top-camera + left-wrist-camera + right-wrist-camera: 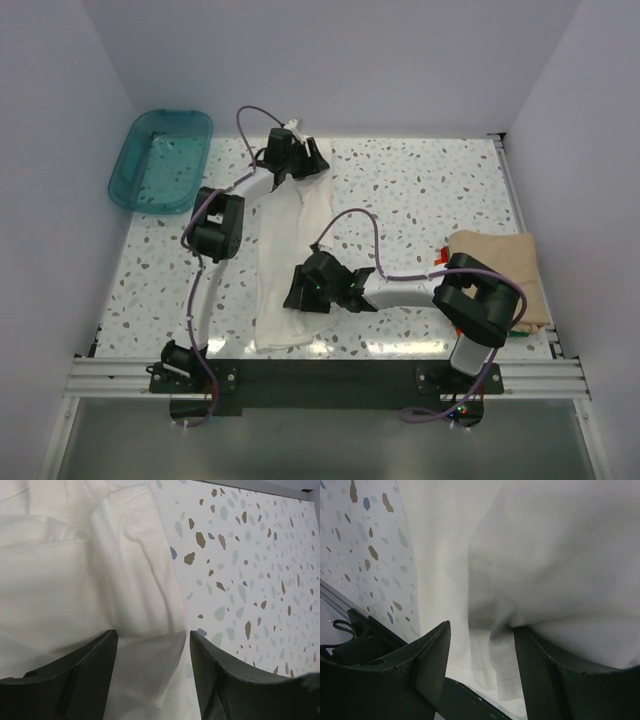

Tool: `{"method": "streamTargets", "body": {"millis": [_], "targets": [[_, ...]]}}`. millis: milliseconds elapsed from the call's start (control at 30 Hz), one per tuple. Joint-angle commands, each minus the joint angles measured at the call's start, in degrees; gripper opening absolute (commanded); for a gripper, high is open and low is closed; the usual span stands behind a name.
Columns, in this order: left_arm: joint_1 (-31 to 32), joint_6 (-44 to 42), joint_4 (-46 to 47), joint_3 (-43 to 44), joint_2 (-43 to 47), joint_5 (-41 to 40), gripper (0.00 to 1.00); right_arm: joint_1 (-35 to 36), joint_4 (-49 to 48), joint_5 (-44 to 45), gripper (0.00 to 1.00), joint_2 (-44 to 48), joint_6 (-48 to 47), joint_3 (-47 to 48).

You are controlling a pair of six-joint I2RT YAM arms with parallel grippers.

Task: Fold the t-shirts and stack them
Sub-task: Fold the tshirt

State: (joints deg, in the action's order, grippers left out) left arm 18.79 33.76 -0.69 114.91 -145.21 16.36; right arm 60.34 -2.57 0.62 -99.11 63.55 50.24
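An off-white t-shirt (280,250) lies folded into a long narrow strip down the middle of the speckled table. My left gripper (298,160) is at its far end. In the left wrist view this gripper (152,632) stands open, with the off-white cloth (75,570) lying between and beyond its fingers. My right gripper (294,292) is at the strip's near right side. It (481,625) is open too, with a fold of the shirt (545,555) lying between its fingers. A folded tan t-shirt (500,265) rests at the right edge.
A teal plastic tub (160,160) sits at the far left corner. Slivers of green and red cloth (517,337) peek out under the tan shirt. The metal rail (330,375) bounds the near edge, and white walls close in the other sides.
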Motion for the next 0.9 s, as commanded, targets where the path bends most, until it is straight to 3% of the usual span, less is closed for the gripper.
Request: {"method": "streamTargets", "body": {"millis": [0,233,400,533,600,733,867], "targets": [[0.02,1.4,2.79,0.57,-3.33,8.51,0.66,-0.04,1.77,2.19,0.58,0.31,-1.75,1.18],[-0.94,2.1,5.25,2.42,4.66,10.18,0.7,-0.04,8.71,8.86,0.6,14.36,-2.29,-3.73],[-2.88,3.16,6.23,-2.22,15.97,9.05,0.72,-0.13,14.6,15.46,0.63,26.41,-3.86,-10.41],[-2.97,2.72,5.01,-12.94,27.93,3.35,0.72,-0.04,21.44,16.6,0.62,27.57,-8.08,-10.34],[-3.05,3.24,1.5,-20.93,36.17,-3.15,0.7,-0.04,22.78,16.52,0.61,27.3,-9.14,-10.25],[-2.97,6.93,-4.75,-43.02,51.4,-15.97,0.56,-0.13,20.33,14.85,0.58,29.06,-8.27,-14.2],[-2.88,9.74,-4.84,-63.99,68.62,-23.47,0.5,-0.04,19.89,13.88,0.57,27.92,-8.79,-15.6]]}}
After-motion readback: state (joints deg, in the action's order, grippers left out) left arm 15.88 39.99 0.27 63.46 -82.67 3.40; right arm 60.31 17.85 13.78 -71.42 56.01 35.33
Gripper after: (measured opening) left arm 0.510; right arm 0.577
